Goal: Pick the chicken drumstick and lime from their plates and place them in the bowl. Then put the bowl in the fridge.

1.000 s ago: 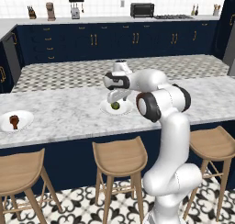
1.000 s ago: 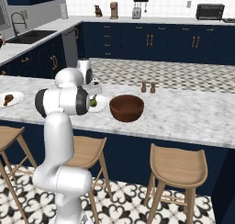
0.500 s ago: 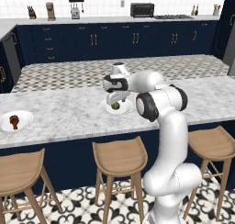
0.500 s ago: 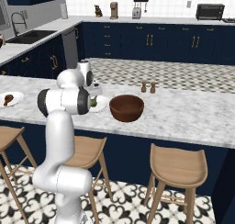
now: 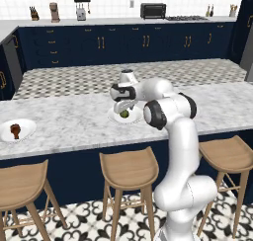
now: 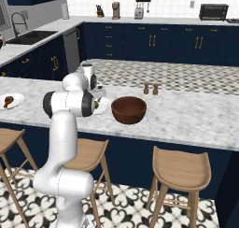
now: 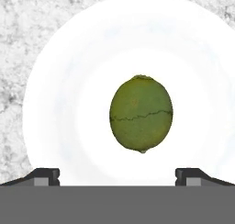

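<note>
Where marble island (image 5: pixel 69 121) meets navy cabinets (image 5: pixel 99 47), spread pincer (image 5: pixel 123 108) over lime (image 7: pixel 141 113) on plate (image 7: pixel 59 94)

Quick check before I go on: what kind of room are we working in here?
A home-style kitchen, rendered. A marble island counter with wooden stools, navy cabinets along the back wall, a toaster oven, and a sink.

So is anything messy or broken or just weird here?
Nothing stands out. The lime sits whole in the middle of its white plate, with the gripper above it, jaws wide open. The drumstick lies on the other plate, and the brown bowl stands upright on the counter. No spills.
</note>
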Available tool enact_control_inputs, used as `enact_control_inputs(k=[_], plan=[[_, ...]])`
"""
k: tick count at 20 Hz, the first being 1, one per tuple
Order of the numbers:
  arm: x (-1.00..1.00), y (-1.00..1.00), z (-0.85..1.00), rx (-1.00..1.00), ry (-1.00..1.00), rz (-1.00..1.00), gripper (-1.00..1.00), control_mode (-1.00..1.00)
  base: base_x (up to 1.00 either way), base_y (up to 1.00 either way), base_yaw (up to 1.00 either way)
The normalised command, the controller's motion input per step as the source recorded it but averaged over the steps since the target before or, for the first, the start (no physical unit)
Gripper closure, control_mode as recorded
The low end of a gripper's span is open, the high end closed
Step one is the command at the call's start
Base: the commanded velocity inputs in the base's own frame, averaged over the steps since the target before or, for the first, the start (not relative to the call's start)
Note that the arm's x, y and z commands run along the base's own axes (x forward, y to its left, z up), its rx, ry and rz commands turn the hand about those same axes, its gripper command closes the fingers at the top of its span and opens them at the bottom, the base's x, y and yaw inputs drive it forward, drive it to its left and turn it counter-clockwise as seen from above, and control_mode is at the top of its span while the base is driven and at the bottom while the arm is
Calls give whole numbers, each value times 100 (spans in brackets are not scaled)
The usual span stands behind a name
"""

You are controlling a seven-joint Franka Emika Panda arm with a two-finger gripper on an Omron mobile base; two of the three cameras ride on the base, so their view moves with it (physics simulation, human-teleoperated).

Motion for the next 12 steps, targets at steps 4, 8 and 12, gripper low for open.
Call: enact_control_inputs(k=[4,8,12], plan=[[26,0,-20,0,-4,0,-100,-100,0,0,0],[26,0,-18,0,-4,0,-100,-100,0,0,0],[19,0,-16,0,-2,0,-100,-100,0,0,0]])
